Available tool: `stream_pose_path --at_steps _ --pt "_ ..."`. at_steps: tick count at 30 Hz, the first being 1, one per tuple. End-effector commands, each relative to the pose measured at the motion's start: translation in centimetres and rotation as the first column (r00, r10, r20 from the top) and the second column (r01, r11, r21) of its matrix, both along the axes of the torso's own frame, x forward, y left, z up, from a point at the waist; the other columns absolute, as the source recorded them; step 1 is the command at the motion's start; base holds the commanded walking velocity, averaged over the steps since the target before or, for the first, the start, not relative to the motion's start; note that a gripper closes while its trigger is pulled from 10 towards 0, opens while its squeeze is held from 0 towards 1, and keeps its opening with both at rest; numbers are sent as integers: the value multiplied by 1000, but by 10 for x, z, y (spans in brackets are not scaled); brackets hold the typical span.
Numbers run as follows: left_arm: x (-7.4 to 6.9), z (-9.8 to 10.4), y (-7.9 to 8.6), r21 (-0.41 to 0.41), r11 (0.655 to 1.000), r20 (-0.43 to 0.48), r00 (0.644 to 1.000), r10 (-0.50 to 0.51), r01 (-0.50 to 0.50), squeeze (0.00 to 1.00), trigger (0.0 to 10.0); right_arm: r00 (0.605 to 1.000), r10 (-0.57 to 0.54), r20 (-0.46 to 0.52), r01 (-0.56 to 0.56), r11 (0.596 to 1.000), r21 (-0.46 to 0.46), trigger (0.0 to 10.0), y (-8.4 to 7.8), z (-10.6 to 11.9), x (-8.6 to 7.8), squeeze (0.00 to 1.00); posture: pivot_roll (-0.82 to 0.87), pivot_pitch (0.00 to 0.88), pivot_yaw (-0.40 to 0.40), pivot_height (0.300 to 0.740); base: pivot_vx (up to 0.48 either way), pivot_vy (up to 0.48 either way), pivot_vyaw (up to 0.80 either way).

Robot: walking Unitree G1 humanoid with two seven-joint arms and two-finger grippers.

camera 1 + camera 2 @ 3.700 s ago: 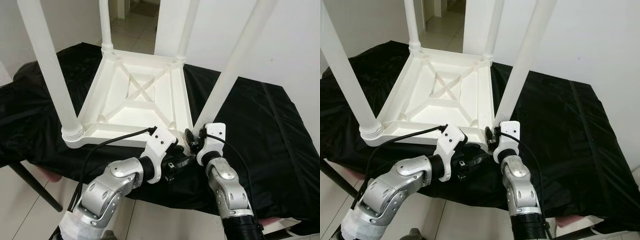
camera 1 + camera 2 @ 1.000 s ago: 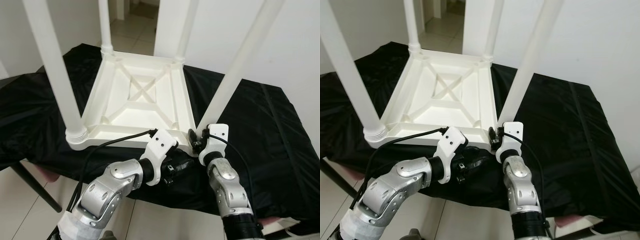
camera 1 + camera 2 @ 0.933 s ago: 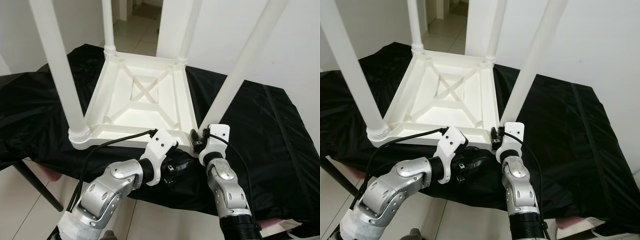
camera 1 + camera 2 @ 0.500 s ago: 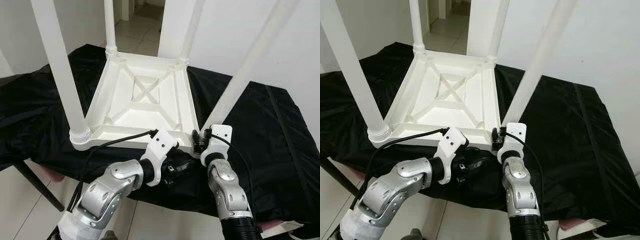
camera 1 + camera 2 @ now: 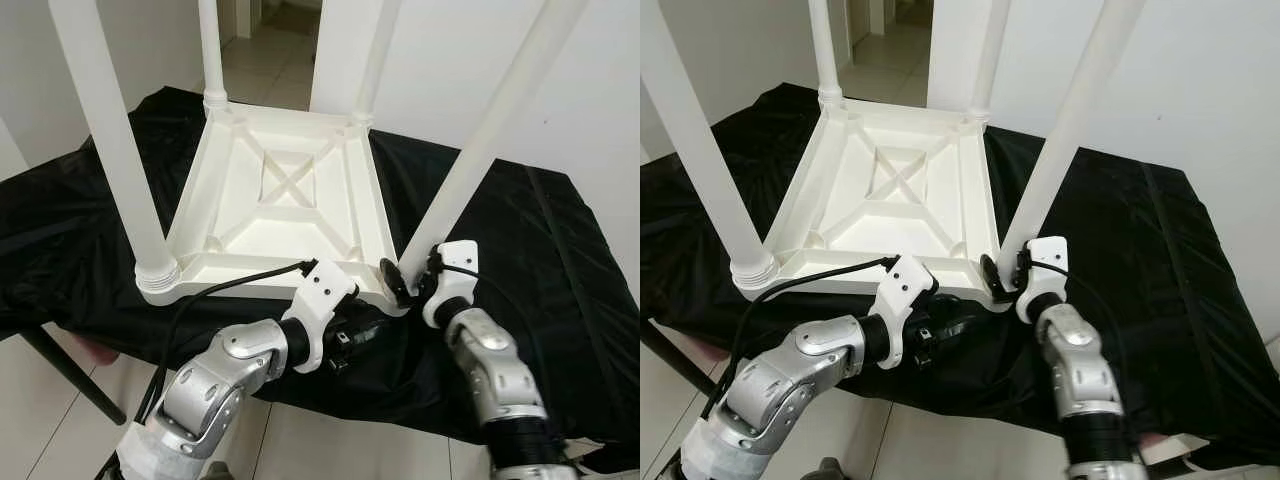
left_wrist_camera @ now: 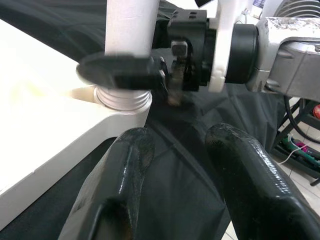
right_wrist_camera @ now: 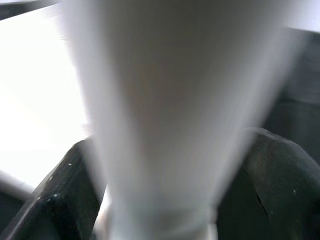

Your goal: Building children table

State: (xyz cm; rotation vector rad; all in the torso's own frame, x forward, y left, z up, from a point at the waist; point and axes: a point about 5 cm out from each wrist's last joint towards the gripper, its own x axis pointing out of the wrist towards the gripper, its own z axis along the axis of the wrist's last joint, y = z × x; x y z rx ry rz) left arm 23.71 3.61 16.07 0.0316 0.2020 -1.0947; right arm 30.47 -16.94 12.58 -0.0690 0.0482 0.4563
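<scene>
The white children's table (image 5: 280,205) lies upside down on a black cloth (image 5: 500,250) spread over a low surface, its ribbed underside facing up with an X-shaped brace in the middle. 4 white legs stand up from its corners. The near right leg (image 5: 480,150) rises at a slant from the corner closest to the robot's right arm, and the near left leg (image 5: 110,140) stands over a threaded collar at the near left corner. The 2 far legs rise by the doorway (image 5: 265,25) behind.

The right gripper (image 5: 405,280) is at the base of the near right leg, just above the collar where that leg meets the tabletop. From its wrist camera the leg fills the space between the 2 black fingers (image 7: 62,200), which sit on either side of it, open around it.

The left gripper (image 5: 350,335) hovers low in front of the same corner, over the cloth beside the table's near edge. Its wrist camera shows its 2 fingers (image 6: 125,175) apart with only cloth between them, pointing toward the leg's collar and the right gripper. A black cable (image 5: 215,290) runs along the left arm.
</scene>
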Motion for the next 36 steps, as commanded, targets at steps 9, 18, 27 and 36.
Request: stream_pose_path --at_steps 9,18,27,36 --pt "2 2 -2 -4 1000 -3 1000 -21 21 0 10000 951 307 -20 -307 944 -120 10000 4 -8 9 0 124 0 -90 740 0 0 0" --pt "3 4 0 -1 1000 3 1000 -15 15 0 10000 940 340 -38 -342 929 -143 0 3 -7 21 0 135 0 -92 740 0 0 0" --pt "3 4 1 -7 1000 -3 1000 1 -2 0 10000 985 167 -47 -172 976 -136 0 -1 -16 24 0 136 19 -96 740 0 0 0" --pt "1 3 1 -6 1000 -11 1000 -9 9 0 10000 991 -126 -48 124 991 -41 0 7 -20 19 0 120 28 -85 740 0 0 0"
